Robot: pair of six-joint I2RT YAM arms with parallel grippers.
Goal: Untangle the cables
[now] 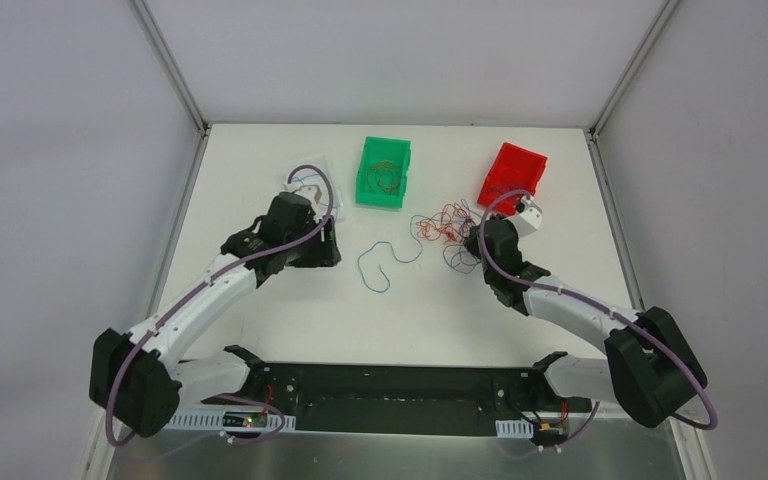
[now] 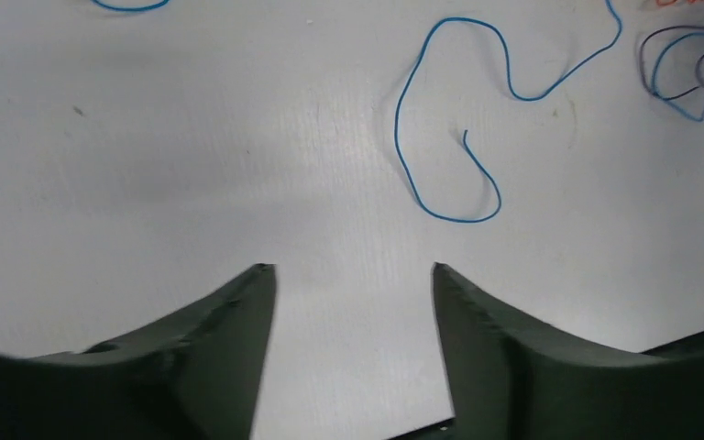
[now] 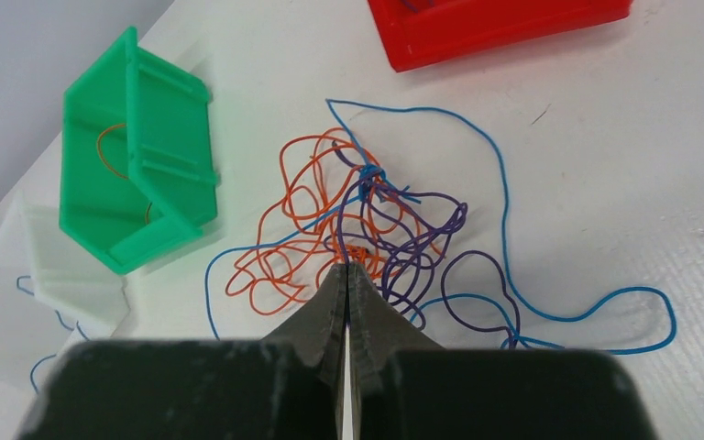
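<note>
The cables form a knot (image 1: 445, 228) of orange, purple and blue strands right of the table's middle. In the right wrist view the knot (image 3: 367, 211) lies directly ahead of my right gripper (image 3: 346, 266), whose jaws are pressed together, and a purple strand runs straight into their tips. From above, the right gripper (image 1: 474, 240) sits at the knot's right edge. One loose blue cable (image 1: 378, 262) curls on the table left of the knot. My left gripper (image 2: 355, 268) is open and empty, short of that blue cable (image 2: 398, 117). Seen from above, the left gripper (image 1: 336, 246) points toward the strand.
A green bin (image 1: 365, 180) with an orange strand inside stands at the back centre, and a red bin (image 1: 512, 172) at the back right. A pale bin (image 3: 64, 266) lies left of the green bin (image 3: 137, 183), and thin blue wire shows inside it.
</note>
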